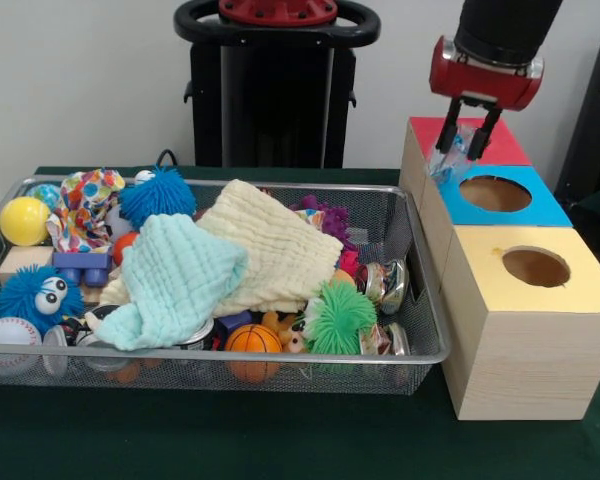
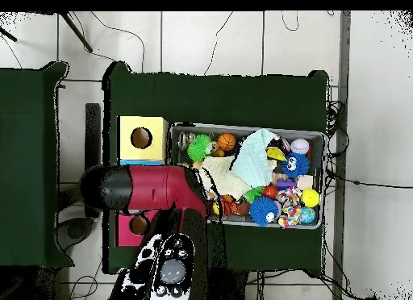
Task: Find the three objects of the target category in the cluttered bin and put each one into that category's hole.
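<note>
The silver wire-mesh bin lies left of three wooden boxes and is full of toys; it also shows in the overhead view. My gripper hangs over the middle blue-topped box, beside its hole. It is shut on a clear, bluish crinkly object that dangles from its fingers. The near yellow-topped box has an open hole. In the overhead view my arm covers the gripper and the blue box.
In the bin lie a mint cloth, a cream cloth, a green spiky ball, a small basketball, blue fuzzy balls, a yellow ball, a baseball and shiny metal pieces.
</note>
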You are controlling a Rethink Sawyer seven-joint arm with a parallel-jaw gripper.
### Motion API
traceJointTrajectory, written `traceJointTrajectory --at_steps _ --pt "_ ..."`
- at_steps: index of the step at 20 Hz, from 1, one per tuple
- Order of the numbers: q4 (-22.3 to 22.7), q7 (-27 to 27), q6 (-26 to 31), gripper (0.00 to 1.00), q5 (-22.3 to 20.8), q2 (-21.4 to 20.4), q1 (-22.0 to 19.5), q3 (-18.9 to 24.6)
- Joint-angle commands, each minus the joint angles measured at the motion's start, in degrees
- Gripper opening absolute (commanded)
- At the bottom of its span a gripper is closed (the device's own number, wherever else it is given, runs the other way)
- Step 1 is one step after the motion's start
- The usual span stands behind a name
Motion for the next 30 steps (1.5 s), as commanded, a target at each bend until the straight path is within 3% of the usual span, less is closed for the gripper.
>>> traceJointTrajectory --at_steps 1,5,14,25,28,30 --pt "0.10 10.41 -8.39 0.00 2.13 7.47 -2.17 4.97" --pt "-1.92 10.86 -10.76 0.00 4.21 10.31 -2.20 6.16" --pt "-3.89 12.11 -9.69 0.00 7.86 11.75 -1.60 6.06" --pt "-4.27 11.89 -6.26 0.00 8.88 10.84 -0.45 4.46" --pt "-3.78 10.67 -2.32 0.00 6.93 8.83 -0.33 2.06" --pt "-1.86 7.62 2.58 0.00 3.91 3.01 -0.87 -1.90"
